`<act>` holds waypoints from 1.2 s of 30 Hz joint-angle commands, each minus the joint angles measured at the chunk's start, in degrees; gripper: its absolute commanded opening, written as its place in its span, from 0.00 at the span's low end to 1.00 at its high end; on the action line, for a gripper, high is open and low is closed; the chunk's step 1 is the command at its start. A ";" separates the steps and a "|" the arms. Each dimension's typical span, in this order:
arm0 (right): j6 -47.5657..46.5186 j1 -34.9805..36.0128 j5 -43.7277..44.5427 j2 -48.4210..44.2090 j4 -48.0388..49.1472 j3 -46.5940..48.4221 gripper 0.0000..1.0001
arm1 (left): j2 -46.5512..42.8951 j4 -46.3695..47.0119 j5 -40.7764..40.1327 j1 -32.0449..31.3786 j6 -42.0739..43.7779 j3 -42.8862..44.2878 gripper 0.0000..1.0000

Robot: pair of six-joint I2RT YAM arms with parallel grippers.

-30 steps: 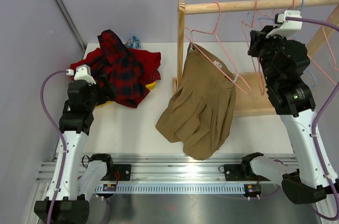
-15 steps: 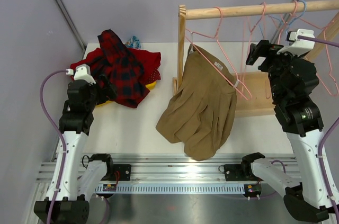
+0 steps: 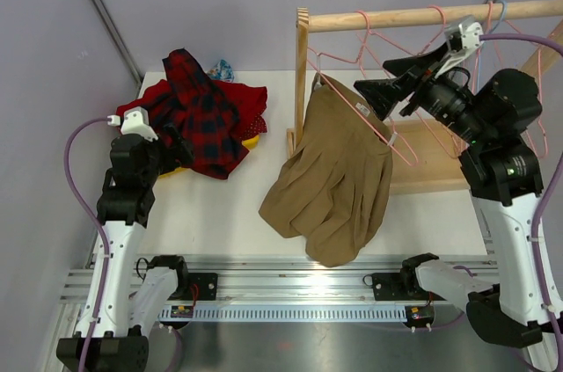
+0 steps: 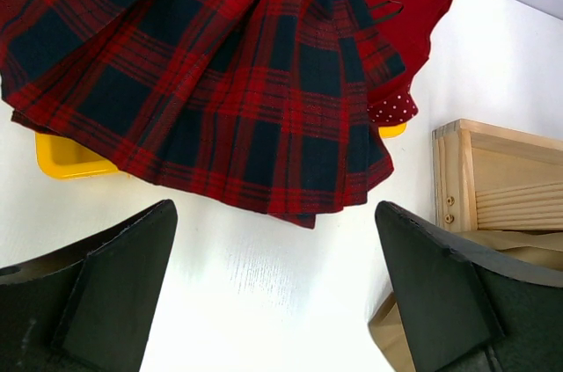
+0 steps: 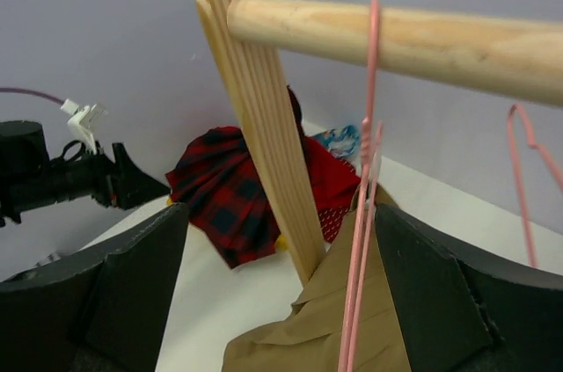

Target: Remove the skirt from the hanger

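Top external view: the tan skirt (image 3: 330, 178) hangs on a pink hanger (image 3: 362, 55) hooked at the left end of the wooden rail (image 3: 413, 16), tight beside the upright post (image 3: 301, 82), with its hem slumped on the table. The right gripper (image 3: 380, 80) is at the hanger's shoulder with its fingers wide apart, holding nothing. The left gripper (image 4: 273, 288), also spread and empty, hovers well apart by the plaid heap (image 3: 198, 113) on the yellow tray (image 4: 62, 161). Risks, as I judge them: the right jaws may close on wire instead of cloth, so a pull would drag the hanger off the rail with the skirt attached. The waistband looks clipped on, so a hard tug might rock the rack. The neighbouring spare hanger (image 3: 438, 13) could tangle. The left arm is too far off to steady anything.
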 commanded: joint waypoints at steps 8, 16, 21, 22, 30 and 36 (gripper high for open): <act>3.46 0.05 -8.06 0.95 3.92 -8.29 0.79 | -0.83 2.82 0.50 -0.10 -0.27 -0.45 0.99; 3.64 0.05 -6.92 0.86 5.24 -10.14 0.00 | -1.53 3.52 0.94 -0.10 -0.09 -0.54 0.99; 3.73 -0.04 -4.72 1.74 5.33 -5.67 0.00 | -0.48 5.02 1.56 -2.11 1.75 1.91 0.99; 3.99 -0.04 -3.59 2.00 5.68 -4.70 0.00 | 0.22 4.67 1.12 -3.60 2.54 3.58 0.99; 8.03 -0.04 0.63 2.10 8.40 4.80 0.00 | 14.96 -2.10 -8.21 -29.16 8.60 40.96 0.99; 10.58 0.05 3.54 -5.11 8.93 0.60 0.00 | 24.65 -3.08 -7.24 -51.66 9.93 54.48 0.99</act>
